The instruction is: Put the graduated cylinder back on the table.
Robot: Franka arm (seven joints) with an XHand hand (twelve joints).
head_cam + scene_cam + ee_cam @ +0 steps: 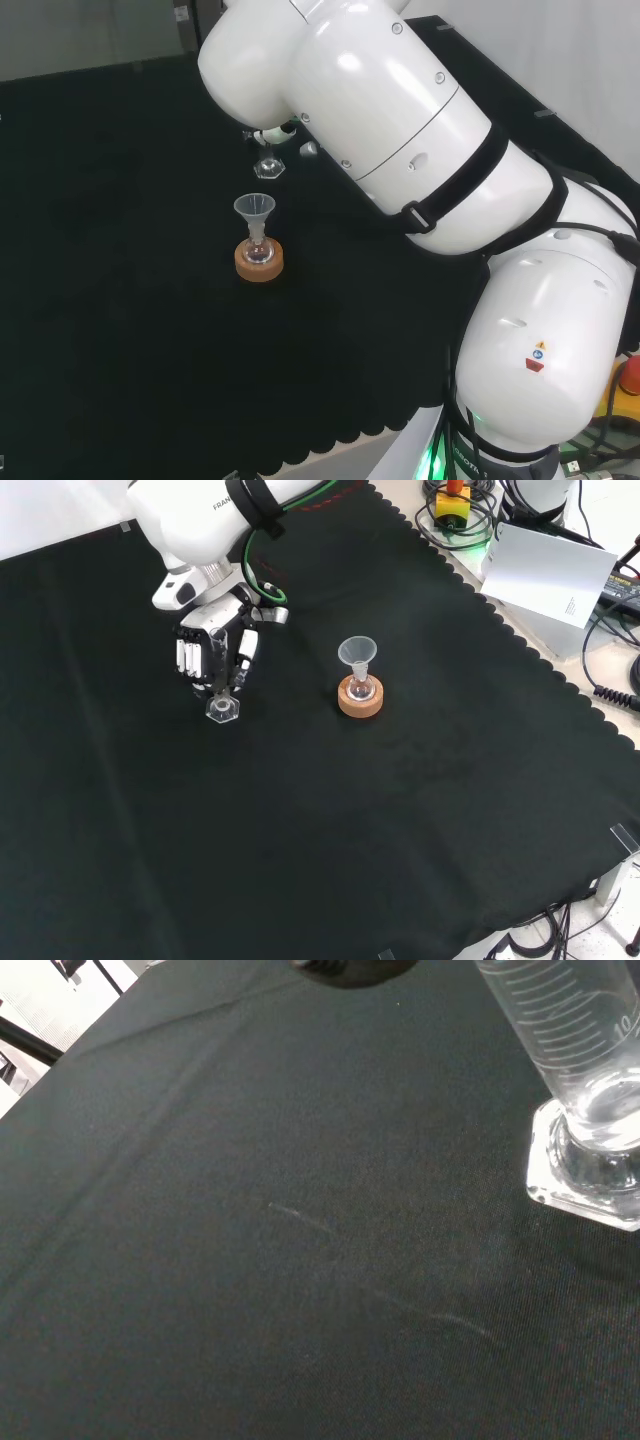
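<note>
Front view shows the graduated cylinder (221, 685) upright among the fingers (243, 650) of the hand (213, 650), its hexagonal foot (223, 709) poking out just below the fingertips, at or very near the black cloth (300, 830). The fingers and thumb curl round the clear tube, so the hand is closed on the cylinder. Whether the foot actually touches the cloth cannot be told from this view.

Wrist view brings the cylinder (590, 1070) close: printed scale lines run up the tube, and the thick foot (585, 1175) appears to sit on the cloth (250, 1260). A small number is printed beside the scale but it is too partial to read with confidence. A dark blurred part of the hand (350, 970) sits at the edge of that picture.

Head view has the foot (268, 168) visible just under the arm's big white link (400, 130), which hides the tube and most of the hand; a bit of a finger (272, 133) peeks out.

Right of the hand in the front view, well apart, a small flask (361, 690) stands in a cork ring (361, 701) with a clear funnel (357, 652) in its neck.

Lettering on the arm's link at the front view's top is cut off and not readable
</note>
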